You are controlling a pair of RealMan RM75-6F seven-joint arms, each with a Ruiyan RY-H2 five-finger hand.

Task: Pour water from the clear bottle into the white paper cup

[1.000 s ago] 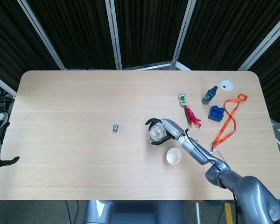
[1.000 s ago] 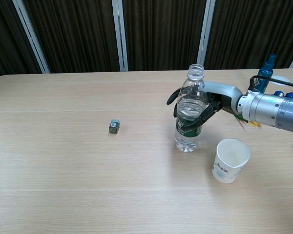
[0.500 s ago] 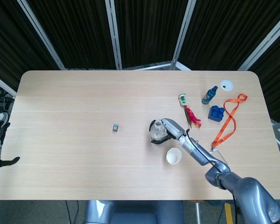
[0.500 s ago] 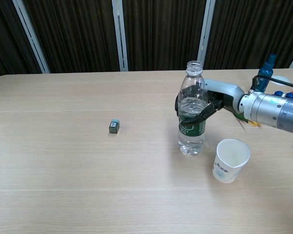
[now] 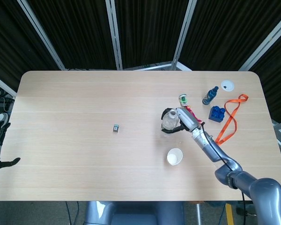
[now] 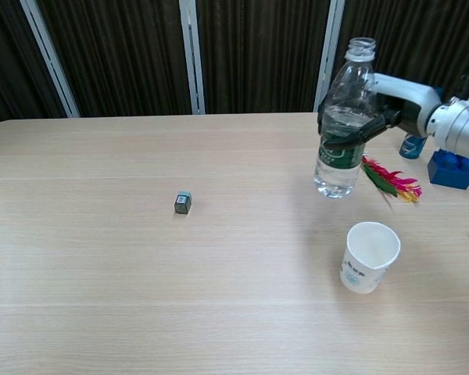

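Starting nearest me, the white paper cup (image 6: 370,256) stands upright and open on the surface (image 6: 102,297), and just beyond it my right hand (image 6: 375,117), fingers (image 6: 352,141) wrapped round the clear bottle (image 6: 344,125), holds it lifted, uncapped and near-upright, so next I must carry it over the cup and tip it, with the feathered toy (image 6: 391,178) and blue brick (image 6: 452,169) behind staying clear.

bottle label (image 6: 340,154) and cup print (image 6: 359,273) unreadable

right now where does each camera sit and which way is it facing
Head view: high above the near edge, looking steeply down on the table; right arm and right hand show, left hand at the left edge.
Chest view: low at the near edge, looking down at a slant across; right hand only.
Shared: bottle, cup.
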